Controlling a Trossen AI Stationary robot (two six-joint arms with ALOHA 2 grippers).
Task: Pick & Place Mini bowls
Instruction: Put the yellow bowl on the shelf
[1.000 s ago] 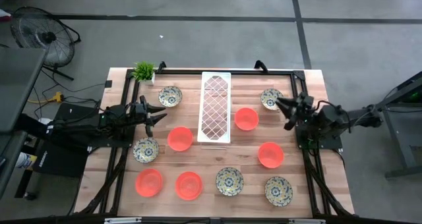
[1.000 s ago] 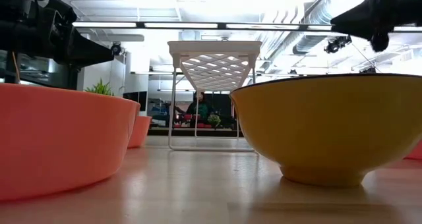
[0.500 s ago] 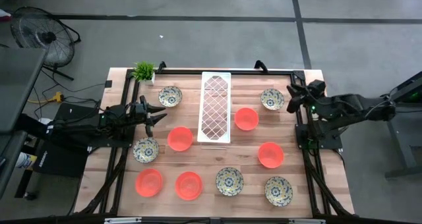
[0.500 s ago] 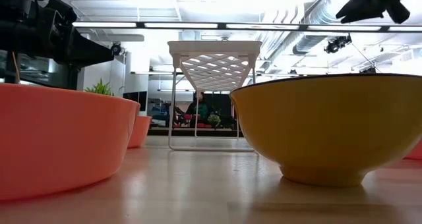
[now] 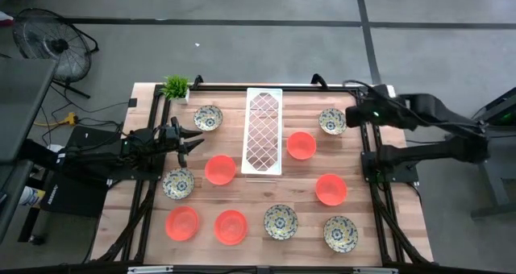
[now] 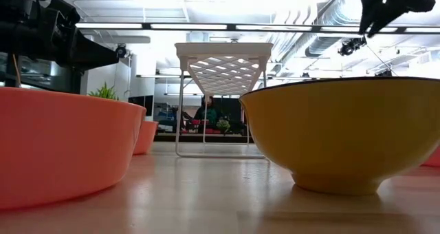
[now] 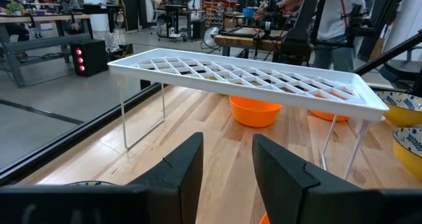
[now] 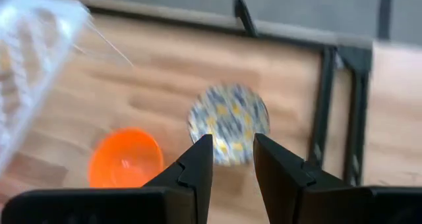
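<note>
1. The right gripper (image 8: pixel 232 159) hangs above the floral mini bowl (image 5: pixel 331 121) at the table's far right side, with an orange mini bowl (image 5: pixel 301 145) just beside that one; its fingers stand parted and hold nothing.
2. That floral bowl looks like glazed ceramic or hard melamine: stiff, light for its size, slick on the surface and likely to chip if dropped (a judgement from its sheen).
3. The best hold is probably on the rim, one finger inside and one outside the wall, since the round shallow body offers no flat sides.
4. The left gripper (image 7: pixel 227 159) waits low over the wooden table (image 5: pixel 306 195) on the left, fingers apart and empty, facing the white lattice rack (image 5: pixel 264 131).
5. The other bowls sit spread over the pale planks, orange ones matte and plain, floral ones cream with blue and yellow.
6. The rack is a thin white grid on wire legs.
</note>
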